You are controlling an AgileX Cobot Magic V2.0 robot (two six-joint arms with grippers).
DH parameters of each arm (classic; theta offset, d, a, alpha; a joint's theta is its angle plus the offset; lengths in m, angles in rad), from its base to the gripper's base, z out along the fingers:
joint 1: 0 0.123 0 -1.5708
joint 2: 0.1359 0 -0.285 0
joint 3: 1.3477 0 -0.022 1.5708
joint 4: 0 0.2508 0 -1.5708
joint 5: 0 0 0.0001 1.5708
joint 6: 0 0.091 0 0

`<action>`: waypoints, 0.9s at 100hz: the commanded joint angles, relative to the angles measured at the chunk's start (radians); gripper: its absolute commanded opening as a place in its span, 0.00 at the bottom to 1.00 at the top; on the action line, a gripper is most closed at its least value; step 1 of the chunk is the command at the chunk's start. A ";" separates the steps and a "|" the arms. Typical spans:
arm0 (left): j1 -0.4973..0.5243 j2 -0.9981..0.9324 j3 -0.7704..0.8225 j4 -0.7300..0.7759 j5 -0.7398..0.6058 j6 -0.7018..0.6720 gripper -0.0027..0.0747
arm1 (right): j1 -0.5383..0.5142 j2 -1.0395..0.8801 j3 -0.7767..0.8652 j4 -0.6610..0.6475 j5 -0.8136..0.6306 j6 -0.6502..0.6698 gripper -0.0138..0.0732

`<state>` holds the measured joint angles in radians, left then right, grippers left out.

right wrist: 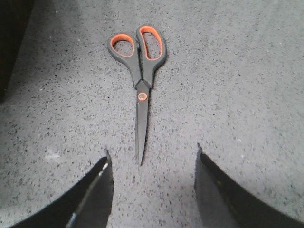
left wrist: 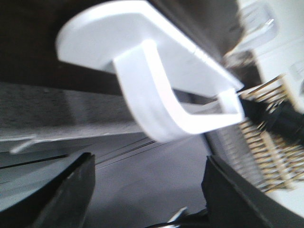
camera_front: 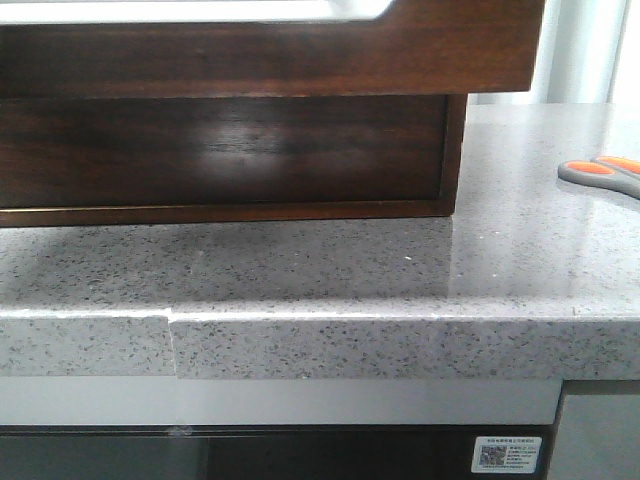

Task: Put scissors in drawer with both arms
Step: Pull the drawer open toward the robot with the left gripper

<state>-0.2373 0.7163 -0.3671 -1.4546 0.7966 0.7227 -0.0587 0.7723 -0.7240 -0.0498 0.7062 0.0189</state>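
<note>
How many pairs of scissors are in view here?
1. The scissors lie closed and flat on the speckled grey countertop, at its right edge in the front view, in front of the open right gripper. More may be hidden.

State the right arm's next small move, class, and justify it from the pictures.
Probably lower the right gripper onto the scissors. They lie closed and flat on the counter, untouched, blade tip pointing at the gap between the open fingers. The drawer already stands pulled out.

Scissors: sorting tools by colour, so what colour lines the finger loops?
Bright orange, on the grey-handled scissors; clearest in the right wrist view.
</note>
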 commanded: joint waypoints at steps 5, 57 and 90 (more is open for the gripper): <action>-0.006 -0.011 -0.056 0.140 0.002 -0.067 0.63 | -0.006 0.111 -0.110 0.000 -0.032 -0.034 0.56; -0.006 -0.340 -0.376 1.026 0.055 -0.465 0.63 | 0.004 0.423 -0.263 0.020 0.004 -0.040 0.56; -0.006 -0.226 -0.519 1.023 0.053 -0.345 0.63 | 0.014 0.617 -0.322 0.025 0.076 -0.048 0.56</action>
<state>-0.2373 0.4349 -0.8466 -0.3898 0.9042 0.3290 -0.0449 1.3700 -0.9846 -0.0232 0.7886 -0.0109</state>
